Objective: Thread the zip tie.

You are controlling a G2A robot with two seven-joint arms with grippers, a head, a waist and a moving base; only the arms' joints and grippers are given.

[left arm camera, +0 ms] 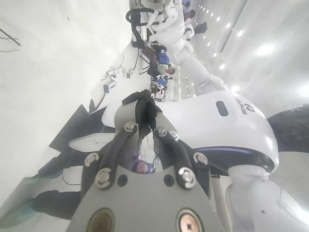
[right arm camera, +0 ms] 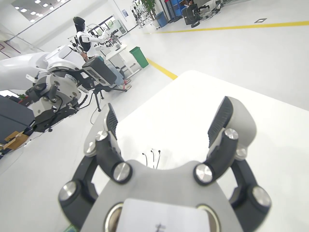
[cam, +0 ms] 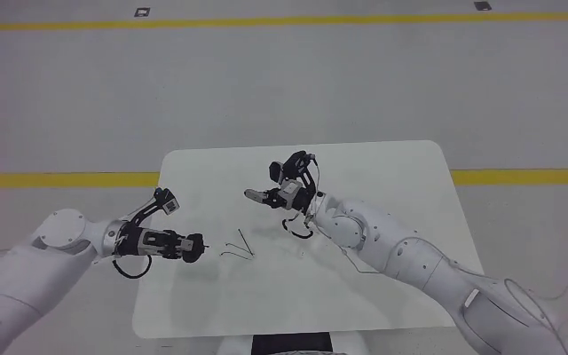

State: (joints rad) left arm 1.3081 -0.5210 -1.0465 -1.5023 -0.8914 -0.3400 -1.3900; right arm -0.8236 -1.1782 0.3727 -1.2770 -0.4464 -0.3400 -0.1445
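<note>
Thin black zip ties (cam: 240, 245) lie loose on the white table (cam: 382, 169), between the two arms. My left gripper (cam: 199, 241) hovers just left of them, its fingers (left arm camera: 144, 107) closed on a black thing with a thin end sticking out past the tips; the zip ties (left arm camera: 10, 40) lie well off from it. My right gripper (cam: 255, 193) hangs over the table behind the ties, tilted toward the left arm. Its ribbed pads (right arm camera: 221, 115) stand wide apart around bare table. The zip ties (right arm camera: 152, 156) show below the right gripper (right arm camera: 166, 117), close to its palm.
A tiny dark speck (cam: 302, 255) lies on the table right of the ties. The table's far corner (right arm camera: 186, 73) borders a grey floor with a yellow line (cam: 284, 19). The left arm's wrist (right arm camera: 54, 92) sits off the table's left side.
</note>
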